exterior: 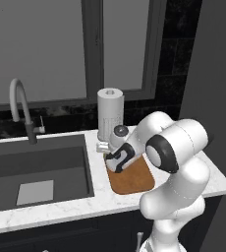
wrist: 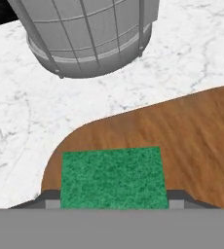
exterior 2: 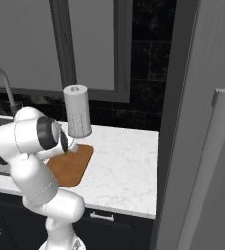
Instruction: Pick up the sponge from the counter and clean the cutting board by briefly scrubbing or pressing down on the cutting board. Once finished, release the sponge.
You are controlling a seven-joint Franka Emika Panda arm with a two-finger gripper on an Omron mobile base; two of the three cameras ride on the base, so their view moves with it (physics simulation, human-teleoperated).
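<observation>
Sponge [wrist: 111, 177] sits clenched in the claw [wrist: 112, 198] over the board's [wrist: 182, 141] rounded corner near the counter's [wrist: 31, 121] back edge, placed for scrubbing.

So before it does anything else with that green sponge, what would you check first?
1. Sponge between the gripper fingers: ok, one finger at each side.
2. Sponge over the cutting board: ok, near its rounded corner.
3. Sponge pressing on the wood: cannot tell, the contact is hidden.
4. Paper towel holder apart from the board: ok, counter shows between them.
5. Board flat on the counter: ok.
</observation>
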